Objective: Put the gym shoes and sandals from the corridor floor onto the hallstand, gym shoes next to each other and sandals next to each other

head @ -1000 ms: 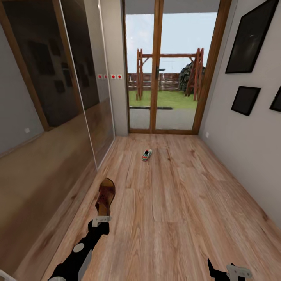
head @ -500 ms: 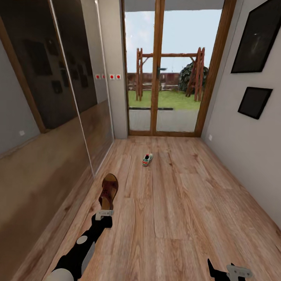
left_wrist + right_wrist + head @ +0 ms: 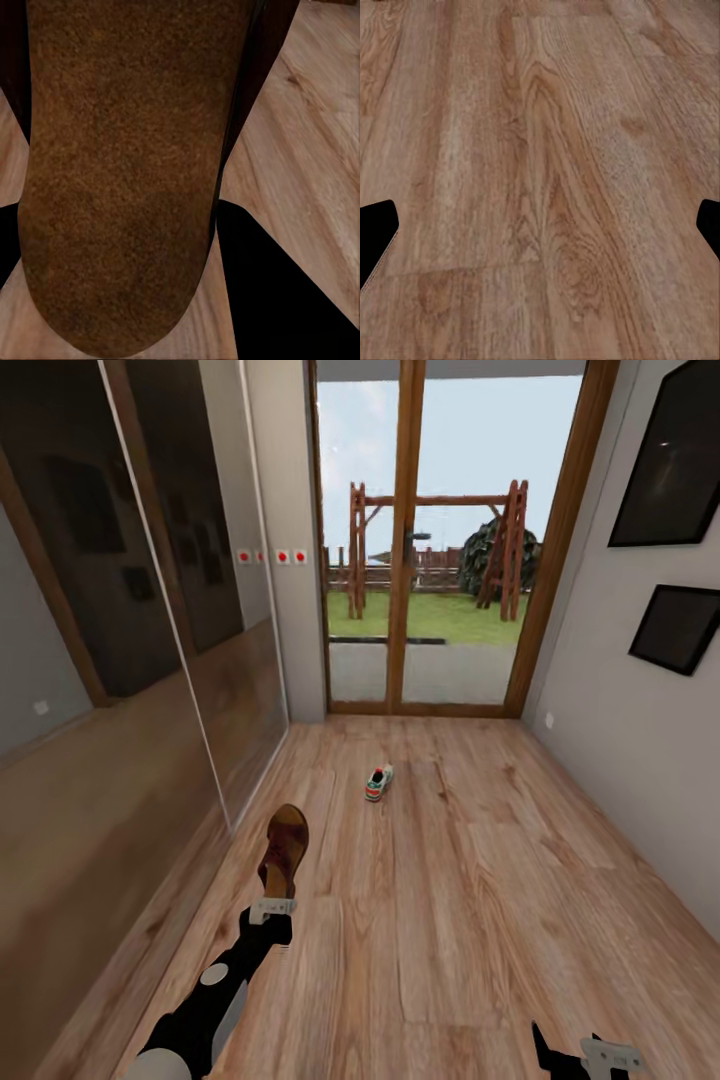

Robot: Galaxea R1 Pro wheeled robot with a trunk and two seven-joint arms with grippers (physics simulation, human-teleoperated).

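**Observer:** What does the left arm have?

**Me:** From the head camera I see a brown sandal (image 3: 283, 850) sticking out ahead of the left gripper (image 3: 271, 911), its sole end at the white jaws and its toe pointing down the corridor. In the left wrist camera the sandal (image 3: 127, 165) covers most of the frame, with the dark fingers (image 3: 277, 292) on either side of it, so I read the claw as pinching the sandal (the actual contact is hidden behind the footbed, so that's my best reading).

**Observer:** And the other shoes?

**Me:** One gym shoe (image 3: 378, 782), white with green and a spot of red, lies on the corridor floor (image 3: 480, 900) farther along, between me and the glass door (image 3: 430, 540). It sits well apart from the sandal, a bit right of it.

**Observer:** The right arm?

**Me:** The right gripper (image 3: 590, 1057) is low at the frame's edge in the head view. In its wrist camera the two finger tips (image 3: 376, 232) stand far out at opposite edges with bare planks (image 3: 540, 180) between them, so it is spread wide and holds nothing.

**Observer:** Surroundings?

**Me:** Mirrored wardrobe doors (image 3: 130, 610) on my left, dark picture frames (image 3: 675, 460) on the right wall.
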